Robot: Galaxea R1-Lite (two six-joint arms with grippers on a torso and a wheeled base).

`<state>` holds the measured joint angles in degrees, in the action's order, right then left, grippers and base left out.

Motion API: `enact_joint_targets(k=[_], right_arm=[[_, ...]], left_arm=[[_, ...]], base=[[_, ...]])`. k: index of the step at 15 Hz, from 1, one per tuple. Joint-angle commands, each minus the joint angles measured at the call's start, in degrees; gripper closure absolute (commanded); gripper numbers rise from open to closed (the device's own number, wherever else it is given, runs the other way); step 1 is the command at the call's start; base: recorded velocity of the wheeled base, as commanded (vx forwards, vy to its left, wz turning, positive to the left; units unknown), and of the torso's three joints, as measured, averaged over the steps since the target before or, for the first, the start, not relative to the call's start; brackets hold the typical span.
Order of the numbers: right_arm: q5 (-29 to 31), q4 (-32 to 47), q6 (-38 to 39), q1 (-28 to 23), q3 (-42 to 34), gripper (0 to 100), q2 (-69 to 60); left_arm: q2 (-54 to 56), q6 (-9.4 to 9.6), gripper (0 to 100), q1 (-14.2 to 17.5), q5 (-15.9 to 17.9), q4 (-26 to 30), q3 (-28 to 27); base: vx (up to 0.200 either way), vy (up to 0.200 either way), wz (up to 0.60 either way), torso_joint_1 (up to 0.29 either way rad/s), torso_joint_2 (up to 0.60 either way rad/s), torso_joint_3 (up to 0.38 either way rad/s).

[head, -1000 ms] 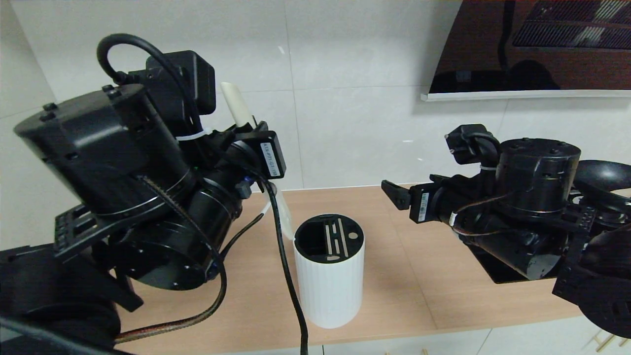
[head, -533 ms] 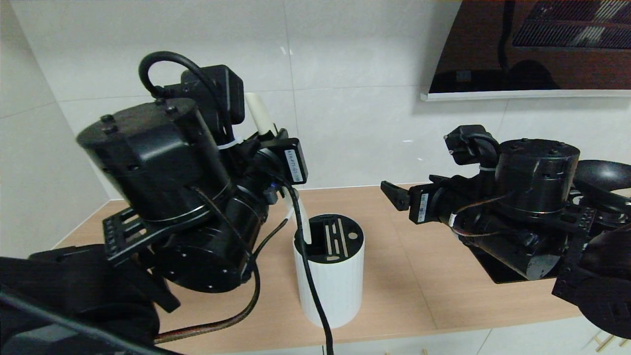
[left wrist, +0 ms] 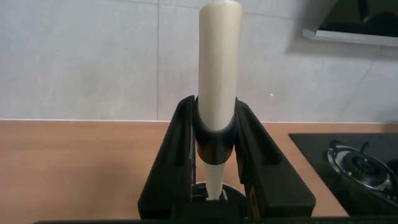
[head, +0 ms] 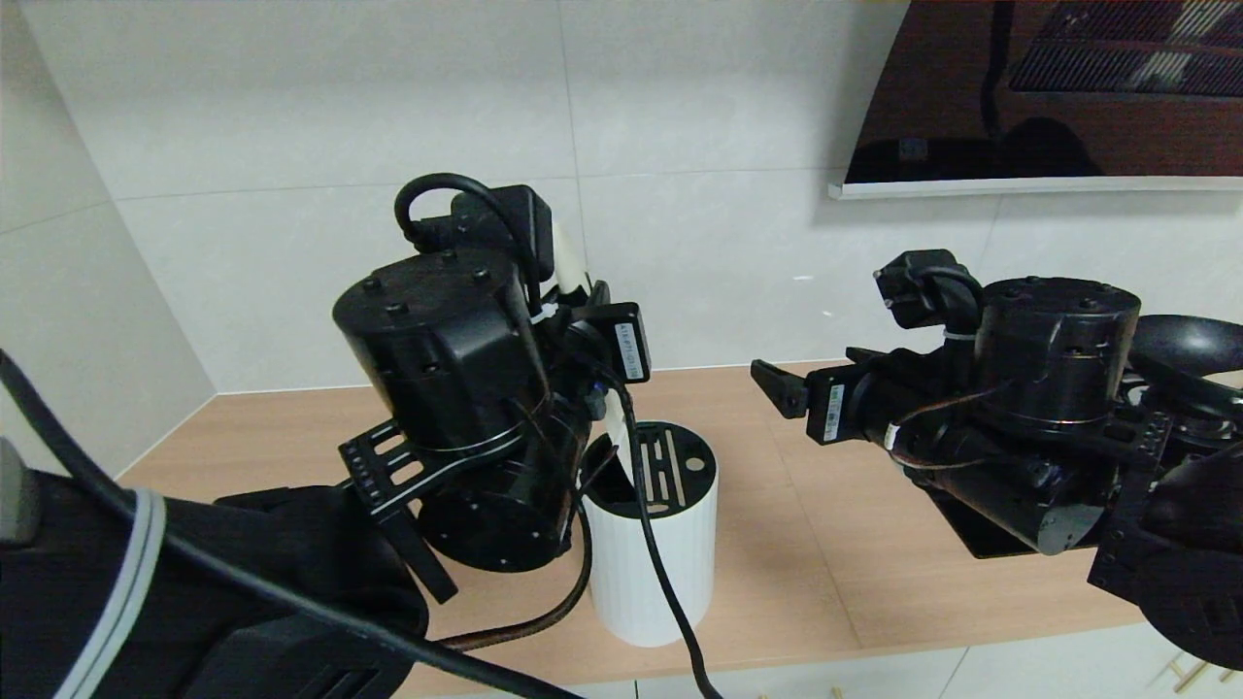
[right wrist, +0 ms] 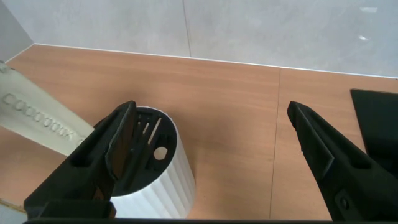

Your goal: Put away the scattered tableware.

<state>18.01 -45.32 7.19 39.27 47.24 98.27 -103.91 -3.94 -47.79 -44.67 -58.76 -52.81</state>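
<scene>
The knife (left wrist: 219, 62), cream-handled, is pinched tight by the fingers of your left gripper (left wrist: 216, 115). Its blade slants down into the wide opening of the white holder (head: 653, 553), which stands near the front edge of the counter (head: 806, 544). Likely trouble: lower it on that slant and the blade may jam against the opening's rim, shoving or tipping the holder toward the drop-off. Open room lies behind and left of it; your right gripper (right wrist: 209, 112), fingers spread and empty, hangs near on its right, with the hob (left wrist: 317, 146) beyond.
</scene>
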Motion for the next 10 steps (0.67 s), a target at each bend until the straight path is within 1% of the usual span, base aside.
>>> enact_joint_targets(k=[1, 4, 10], right_arm=[[0.0, 0.0, 0.0, 0.0, 0.0, 0, 0.1], [0.0, 0.0, 0.0, 0.0, 0.0, 0, 0.1], [0.0, 0.0, 0.0, 0.0, -0.2, 0, 0.1]], left_arm=[[-1.1, -0.02, 100, 0.2, 0.0, -0.1, 0.0], [-1.1, -0.02, 100, 1.1, -0.1, -0.2, -0.1], [-3.9, -0.02, 100, 1.2, 0.0, -2.0, 0.3]], base=[[0.000, 0.000, 0.00, 0.000, 0.00, 0.000], [0.000, 0.000, 0.00, 0.000, 0.00, 0.000], [0.000, 0.000, 0.00, 0.000, 0.00, 0.000]])
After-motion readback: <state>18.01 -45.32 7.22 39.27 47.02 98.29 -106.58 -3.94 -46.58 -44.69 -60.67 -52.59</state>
